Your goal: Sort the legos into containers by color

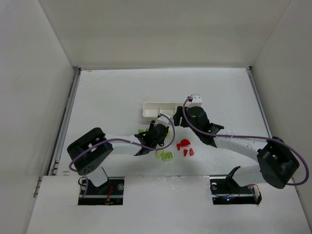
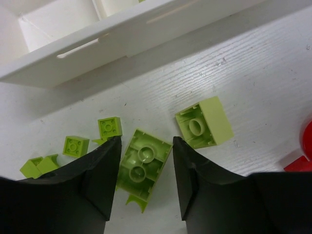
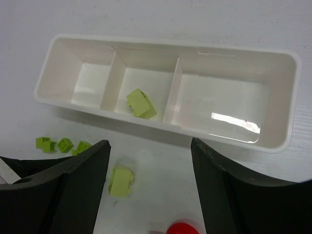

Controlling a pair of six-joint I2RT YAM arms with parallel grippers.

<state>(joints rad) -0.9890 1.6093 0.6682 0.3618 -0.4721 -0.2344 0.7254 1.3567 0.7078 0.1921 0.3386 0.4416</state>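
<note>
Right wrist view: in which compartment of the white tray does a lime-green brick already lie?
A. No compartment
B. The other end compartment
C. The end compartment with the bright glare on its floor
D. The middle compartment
D: one lime-green brick lies on the floor of the middle compartment of the white tray, between the two thin dividers.
</note>
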